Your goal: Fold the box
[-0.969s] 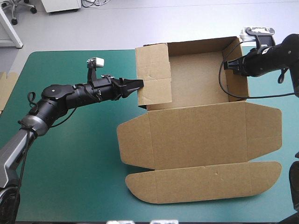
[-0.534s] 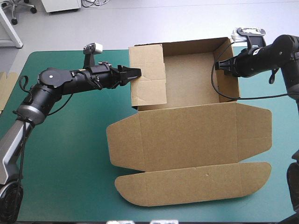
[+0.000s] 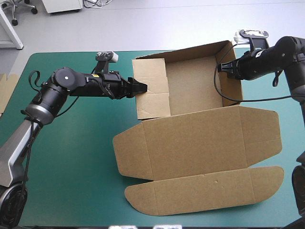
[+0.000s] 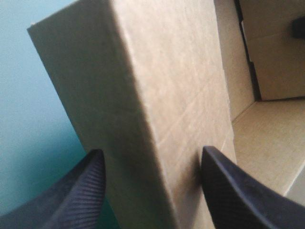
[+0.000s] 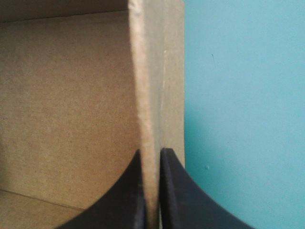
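High view: the box (image 3: 200, 138) sits right of centre on the teal-green table (image 3: 71, 181). It is an open tray toward the far edge, with its lid lying flat toward the near edge. The long axis of tray and lid runs left to right, slightly skewed. 2 side walls stand, 1 per arm. The left gripper (image 3: 142, 87) is at the tray's left wall, around the middle of its length. In the left wrist view its jaws stand wide, 1 finger outside the wall and 1 inside, with the thick brown wall between them; contact cannot be told. The right gripper (image 3: 221, 67) is on the right wall's top edge. In the right wrist view its jaws are all but closed, the board pinched between them. Judgement: the left wall lies straight ahead of the left jaws, edge-on, so closing there should need no further reach. Risk: a pull from the right grip could skew the tray.
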Robot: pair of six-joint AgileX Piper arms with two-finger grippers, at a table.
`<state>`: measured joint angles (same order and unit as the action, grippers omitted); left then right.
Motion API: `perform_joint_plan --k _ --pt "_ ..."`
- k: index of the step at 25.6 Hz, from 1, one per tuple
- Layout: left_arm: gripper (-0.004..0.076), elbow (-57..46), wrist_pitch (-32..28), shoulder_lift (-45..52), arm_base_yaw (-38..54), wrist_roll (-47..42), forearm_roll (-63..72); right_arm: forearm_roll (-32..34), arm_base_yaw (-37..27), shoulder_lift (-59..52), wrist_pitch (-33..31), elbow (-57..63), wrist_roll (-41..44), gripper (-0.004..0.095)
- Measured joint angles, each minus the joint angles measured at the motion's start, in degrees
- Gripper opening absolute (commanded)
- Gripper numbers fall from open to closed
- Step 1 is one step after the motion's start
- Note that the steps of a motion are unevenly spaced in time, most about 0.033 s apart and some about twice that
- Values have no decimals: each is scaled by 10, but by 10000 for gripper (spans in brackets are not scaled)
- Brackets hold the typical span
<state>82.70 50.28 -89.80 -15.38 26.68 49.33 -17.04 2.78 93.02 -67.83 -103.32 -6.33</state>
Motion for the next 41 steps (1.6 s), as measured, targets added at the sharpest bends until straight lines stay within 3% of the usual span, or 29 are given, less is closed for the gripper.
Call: perform_joint_plan --k 9,20,29,36,38,41 --pt "370 13 -26 -12 -27 -101 -127 -8 11 19 -2 0 35 -3" --pt "353 221 171 -115 -49 -222 -336 49 83 57 -4 0 76 -3" --pt "244 273 208 -165 -98 -267 -421 62 83 68 -1 0 94 -1" --pt "88 274 213 -182 -116 -301 -490 48 83 105 -11 0 110 -1" --pt "1 274 214 -191 -116 -305 -502 37 83 117 -14 0 113 -1" --pt "-10 275 212 -205 -116 -310 -526 31 83 125 -18 0 119 -1"
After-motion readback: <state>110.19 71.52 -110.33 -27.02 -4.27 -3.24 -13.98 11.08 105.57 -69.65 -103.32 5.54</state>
